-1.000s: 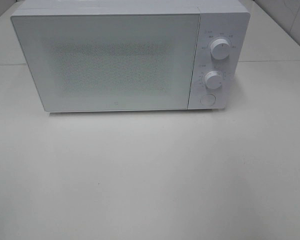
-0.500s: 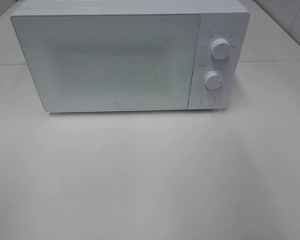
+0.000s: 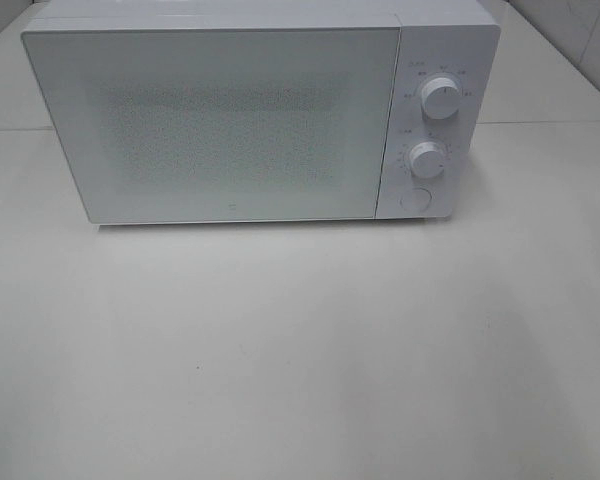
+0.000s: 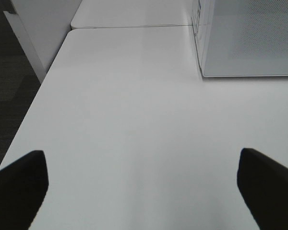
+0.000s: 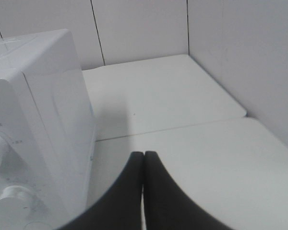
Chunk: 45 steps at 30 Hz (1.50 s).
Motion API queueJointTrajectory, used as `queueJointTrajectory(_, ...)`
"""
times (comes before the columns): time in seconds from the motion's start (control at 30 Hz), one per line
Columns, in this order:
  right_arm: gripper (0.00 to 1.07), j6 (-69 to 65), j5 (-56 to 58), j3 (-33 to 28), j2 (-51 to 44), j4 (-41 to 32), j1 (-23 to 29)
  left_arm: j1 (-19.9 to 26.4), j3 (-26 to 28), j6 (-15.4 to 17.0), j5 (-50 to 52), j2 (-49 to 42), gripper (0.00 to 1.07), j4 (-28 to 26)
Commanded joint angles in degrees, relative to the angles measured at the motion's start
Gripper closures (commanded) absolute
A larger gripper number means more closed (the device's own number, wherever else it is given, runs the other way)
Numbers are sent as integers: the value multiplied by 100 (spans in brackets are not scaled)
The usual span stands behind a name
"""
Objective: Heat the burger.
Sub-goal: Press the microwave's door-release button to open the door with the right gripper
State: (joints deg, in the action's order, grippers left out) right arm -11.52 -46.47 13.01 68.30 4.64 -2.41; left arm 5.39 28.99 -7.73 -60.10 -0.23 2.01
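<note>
1. White microwave [image 3: 230, 120] stands toward the far edge of the white table [image 3: 300, 350]. Its door [image 3: 220, 125] is shut. On the right panel are an upper dial [image 3: 440, 98], a lower dial [image 3: 427, 160] and a round button [image 3: 415, 199].
2. Burger: not seen in any view. The dotted door window is too murky to show the inside.
3. Left gripper [image 4: 140, 163]: jaws spread wide, nothing between them, above bare table near its left edge.
4. Right gripper [image 5: 144, 158]: fingers pressed together, holding nothing, beside the microwave's dial side.

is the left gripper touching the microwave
Apart. The left wrist view shows the left gripper open, with a stretch of table between its fingers and the microwave.
</note>
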Motion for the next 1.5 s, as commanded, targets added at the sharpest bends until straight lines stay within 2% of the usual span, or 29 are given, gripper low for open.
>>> queueJointTrajectory(0.03, 107, -1106, -160, -138, 74, 602, -6, -6, -11, 6, 40, -120, 1, 11)
queueJointTrajectory(0.17, 107, -2561, -160, -286, 103, 1140, -6, -6, -11, 6, 40, -120, 1, 11)
queueJointTrajectory(0.33, 107, -3684, -109, -424, 103, 1289, 189, -6, -11, 6, 40, -120, 1, 11)
queueJointTrajectory(0.37, 107, -3976, 11, -441, 103, 1106, 521, -6, -11, 6, 40, -120, 1, 11)
queueJointTrajectory(0.43, 107, -4034, 69, -441, 109, 985, 676, -6, -11, 6, 40, -120, 1, 11)
queueJointTrajectory(0.47, 107, -4022, 86, -441, 178, 544, 1066, -6, -11, 6, 40, -120, 1, 11)
queueJointTrajectory(0.53, 107, -4022, 69, -441, 241, 361, 1209, -6, -11, 6, 40, -120, 1, 11)
queueJointTrajectory(0.57, 107, -4022, -40, -441, 521, -29, 1553, -6, -11, 6, 40, -120, 1, 11)
queueJointTrajectory(0.6, 107, -4022, -40, -441, 521, -29, 1553, -6, -11, 6, 40, -120, 1, 11)
queueJointTrajectory(0.67, 107, -4028, -361, -441, 1060, -464, 2000, -6, -11, 6, 40, -120, 1, 11)
queueJointTrajectory(0.8, 107, -4028, -957, -413, 1587, -991, 2395, -6, -11, 6, 40, -120, 1, 11)
queueJointTrajectory(0.9, 107, -4131, -1209, -138, 2057, -1364, 2819, -6, -11, 6, 40, -120, 1, 11)
queueJointTrajectory(1.17, 107, -5117, -1261, 413, 2825, -1633, 3260, -6, -11, 6, 40, -120, 1, 11)
queueJointTrajectory(1.3, 107, -5707, -1404, 756, 3295, -2023, 3518, -6, -11, 6, 40, -120, 1, 11)
queueJointTrajectory(1.5, 107, -6234, -1341, 1215, 3718, -2406, 3552, -6, -11, 6, 40, -120, 1, 11)
